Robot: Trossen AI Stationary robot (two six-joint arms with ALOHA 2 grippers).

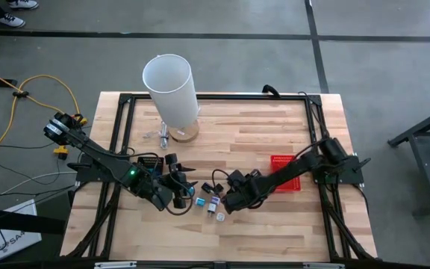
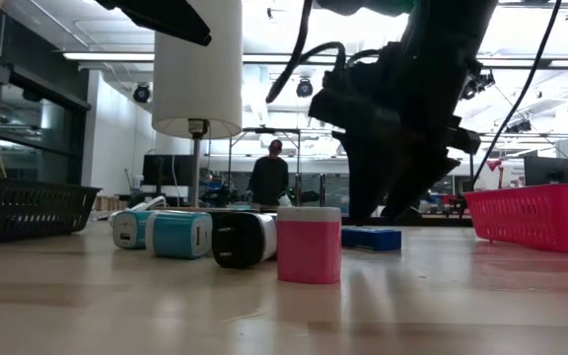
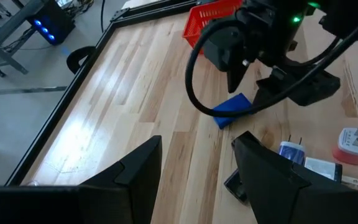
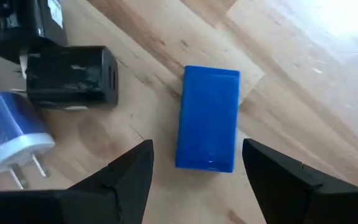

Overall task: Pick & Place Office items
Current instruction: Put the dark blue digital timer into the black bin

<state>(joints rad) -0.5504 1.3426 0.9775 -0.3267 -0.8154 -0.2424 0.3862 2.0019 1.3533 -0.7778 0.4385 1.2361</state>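
A flat blue rectangular piece (image 4: pixel 208 118) lies flat on the wooden table. My right gripper (image 4: pixel 196 155) hangs open just above it, pointing steeply down, one finger on each side of its end and clear of it. Beside it lie a black charger (image 4: pixel 73 78) and a blue-and-white plug (image 4: pixel 8 134). The low view shows a pink block (image 2: pixel 309 245), a black charger (image 2: pixel 245 240) and a teal charger (image 2: pixel 178 235) in a row. My left gripper (image 3: pixel 197 180) waits open and empty left of the cluster (image 1: pixel 211 203).
The red mesh basket (image 1: pixel 286 173) sits right of the items, partly under my right arm. A tall white cylinder (image 1: pixel 170 86) stands on a stand at the far side. A dark basket (image 2: pixel 28 207) shows at the left of the low view. A person (image 2: pixel 269 177) stands in the room beyond.
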